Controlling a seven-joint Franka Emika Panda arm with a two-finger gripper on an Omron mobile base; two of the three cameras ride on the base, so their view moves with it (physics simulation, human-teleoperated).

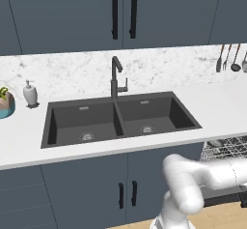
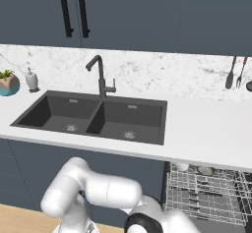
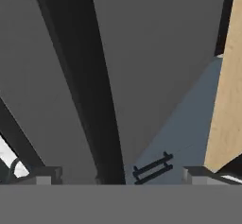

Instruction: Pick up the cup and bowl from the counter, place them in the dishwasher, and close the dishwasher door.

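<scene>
Grey-cabinet kitchen, white marble counter (image 1: 222,109) around a dark double sink (image 1: 118,119), no cup or bowl left on it. Dishwasher (image 2: 209,195) at 5 o'clock of the sink, rack out; a small pale cup (image 2: 181,166) seems to sit at the rack's back edge. Fingers spread, grasping nothing, close under the dishwasher door (image 3: 142,67). Step: closing the door; next, push the panel up.

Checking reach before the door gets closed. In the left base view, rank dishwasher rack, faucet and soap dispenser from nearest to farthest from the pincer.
1. Dishwasher rack, low right, where the arm reaches with the open pincer.
2. Faucet, centre, behind the sink.
3. Soap dispenser, far left on the counter.
</scene>
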